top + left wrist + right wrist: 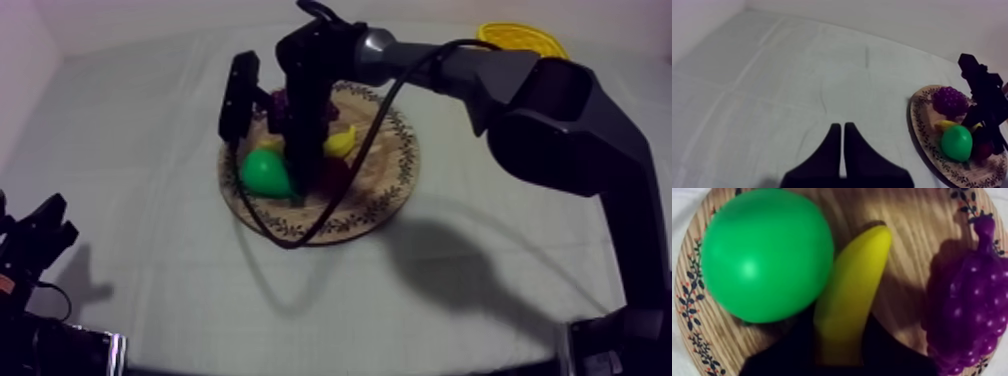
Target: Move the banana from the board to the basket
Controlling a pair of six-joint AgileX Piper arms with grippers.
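From above: a counter (pixel 150 300) under creased grey-white cloth, and near its middle a round wooden board (pixel 385 190), pale grain, rim printed with a dark leafy vine. Reaching in from the upper right, the right arm, with the right gripper (pixel 298 185) set down upright among the fruit. Just beside the fingers, on the board, the banana (pixel 342 142), smooth, yellow and curved. At their other side a glossy green pear (pixel 265 173); close by, a small red fruit (pixel 335 178); behind, a purple bunch of grapes (pixel 279 100). Well apart, at the far right corner, the yellow basket (pixel 520 38), oblong, with a ribbed rim. Low at the left edge, the left gripper (pixel 40 235), well clear of the board.

From the left wrist: black fingers (pixel 832 150) pressed together into a narrow wedge over bare cloth, nothing between them. Off to one side, the board's patterned rim, with the knobbly grapes, the round pear, a sliver of banana between the two, and the red fruit at the foot of the right gripper.

From the right wrist: black fingers (pixel 892 348) clamped on the near end of the banana, one at each flank. Banana flat on the wood grain, touching the shiny pear at one side, apart from the bumpy, stalked grapes at the other. Tiny red dots among the rim's leaves.
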